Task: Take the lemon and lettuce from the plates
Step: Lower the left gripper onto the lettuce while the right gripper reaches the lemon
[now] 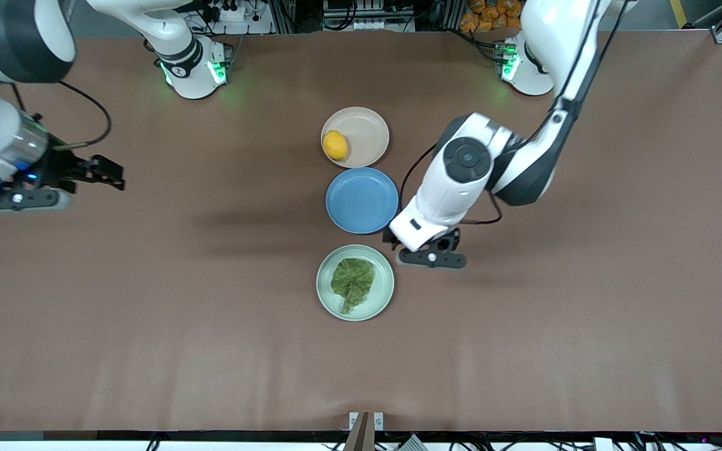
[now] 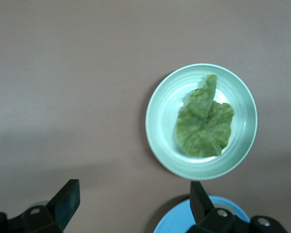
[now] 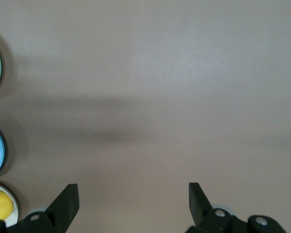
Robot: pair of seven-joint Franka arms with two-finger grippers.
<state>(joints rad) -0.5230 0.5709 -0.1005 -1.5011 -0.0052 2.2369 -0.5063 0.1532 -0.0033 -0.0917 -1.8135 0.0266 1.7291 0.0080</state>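
Observation:
The lemon (image 1: 335, 145) lies on the beige-pink plate (image 1: 370, 128), the plate farthest from the front camera. The lettuce (image 1: 353, 280) lies flat on the mint green plate (image 1: 324, 294), the nearest one. My left gripper (image 1: 429, 249) hovers open and empty over bare table beside the mint plate, toward the left arm's end. Its wrist view shows the lettuce (image 2: 203, 124) on the mint plate (image 2: 157, 131) ahead of the open gripper (image 2: 134, 199). My right gripper (image 1: 109, 173) waits open and empty over the table at the right arm's end; its wrist view (image 3: 133, 199) catches the lemon (image 3: 0, 204).
A bright blue plate (image 1: 361, 200) sits empty between the two plates, touching or almost touching both. It shows by a left fingertip (image 2: 198, 194) as a blue edge (image 2: 177, 224). The brown table (image 1: 555, 326) stretches wide round the plates.

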